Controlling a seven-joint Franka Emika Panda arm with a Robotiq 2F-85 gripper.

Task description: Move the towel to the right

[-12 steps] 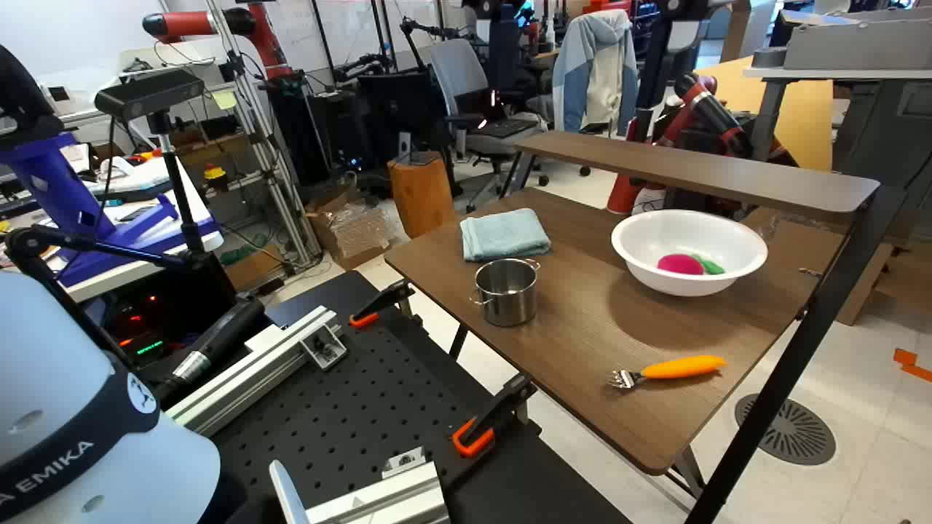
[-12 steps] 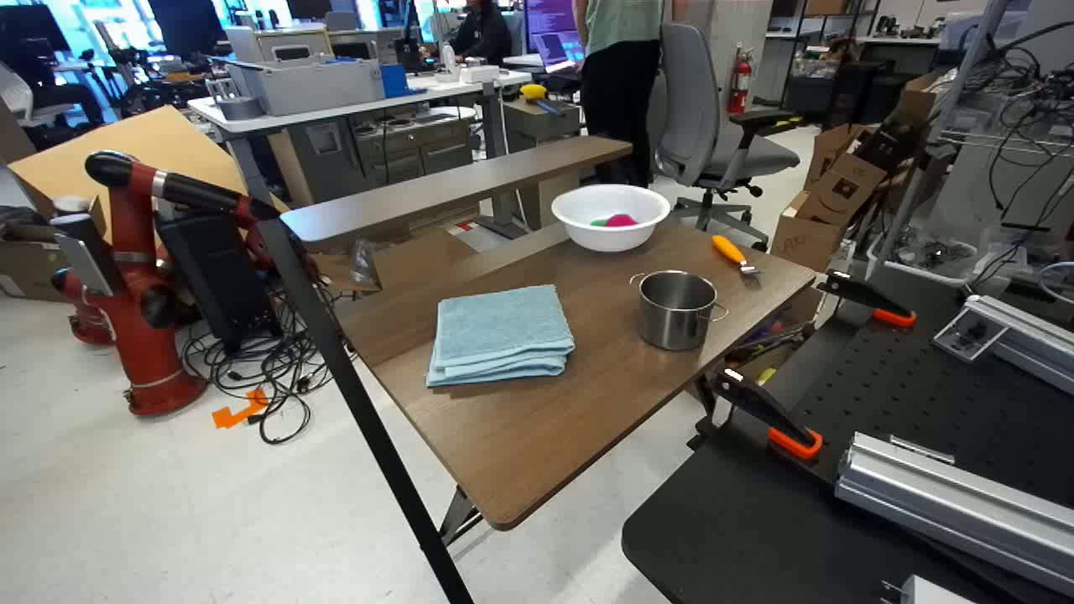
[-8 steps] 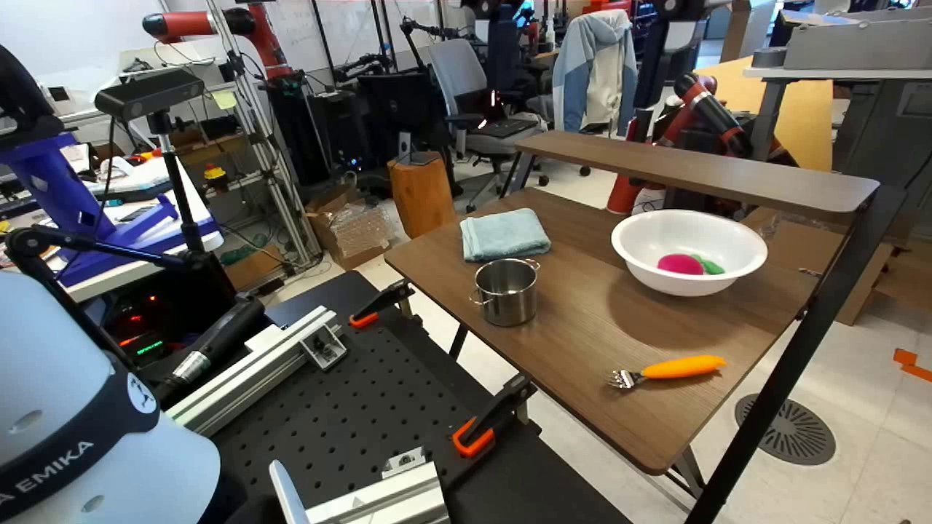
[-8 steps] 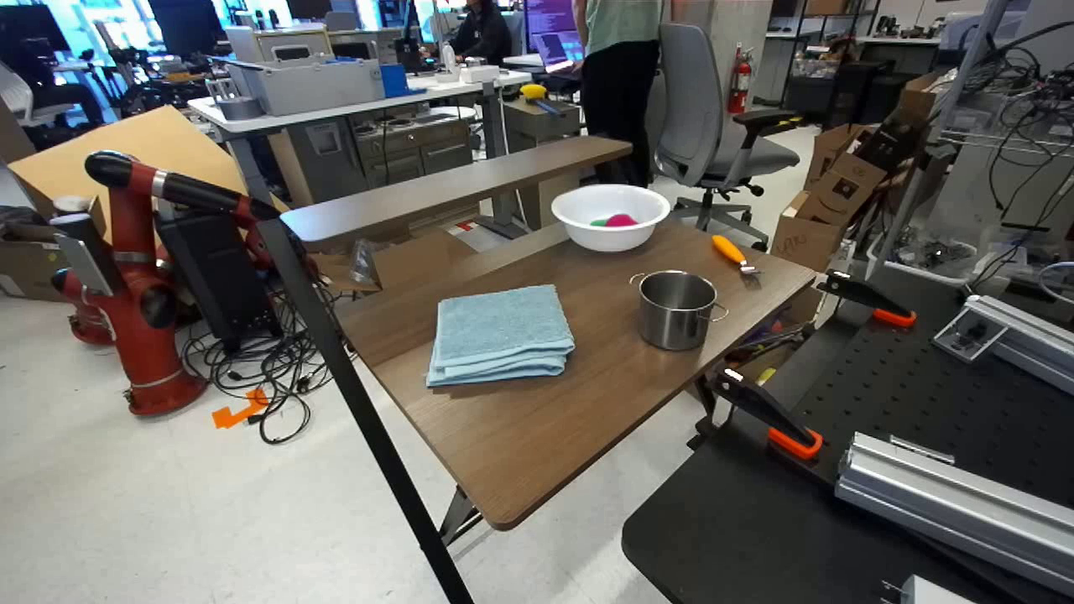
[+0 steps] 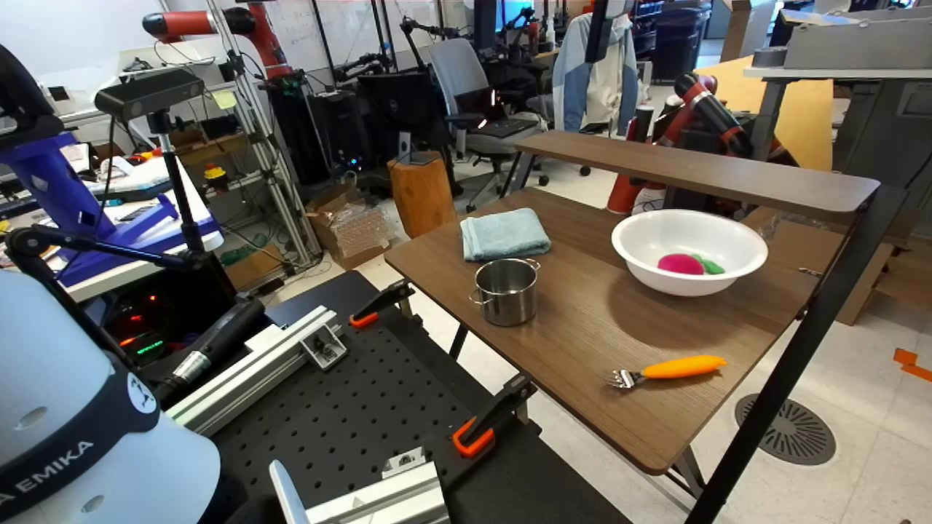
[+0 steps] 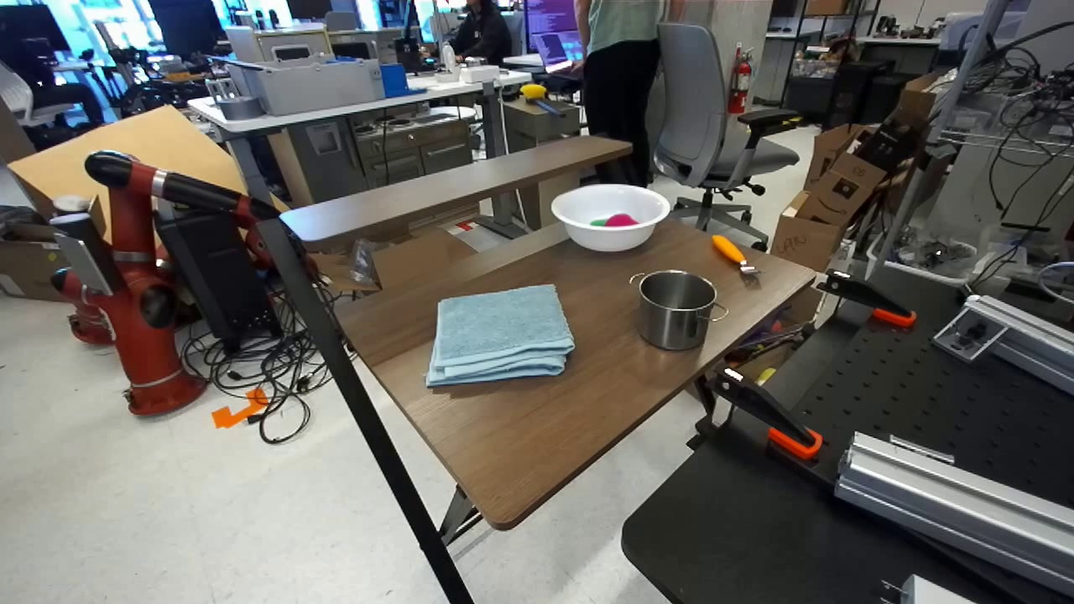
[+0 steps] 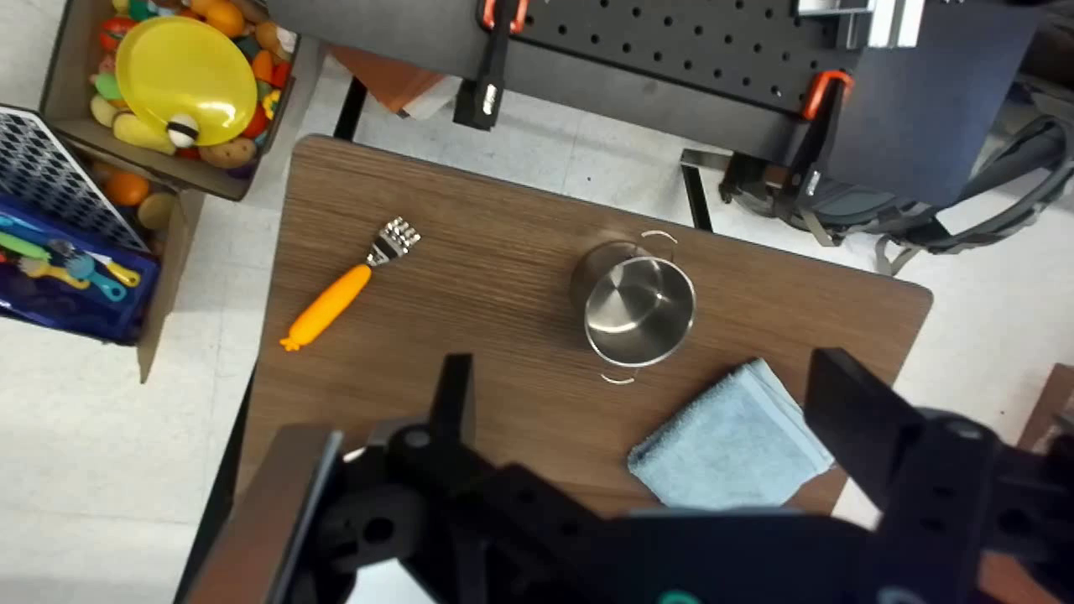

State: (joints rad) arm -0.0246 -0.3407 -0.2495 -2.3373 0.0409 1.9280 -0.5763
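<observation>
Wrist view: my claw (image 7: 643, 373) stood wide, its fingers (image 7: 852, 419) well apart with nothing held between them, and no part of it touched the towel (image 7: 730, 445). The towel lay folded and flat on the left end of the worktop (image 6: 537, 445), toward the far side, near the metal pot (image 6: 675, 323) but apart from it in an exterior view; I took left and right from my own side, by the perforated bench (image 5: 349, 407). With the towel on the left and my grip lacking it, I judged that none of the move was done and that I was no further than the approach. Everything else remained to do: come down over the towel, pinch a folded edge, lift, carry it right and let go. The towel sat left of the midpoint between those fingers, so a shift left seemed needed before any descent. The rightward way, I reckoned, called for height over the pot, with the white bowl (image 5: 692, 234) at the far right and the orange-handled fork (image 5: 677, 367) at the near right to be kept out of it. How far right was enough, I could not tell.
</observation>
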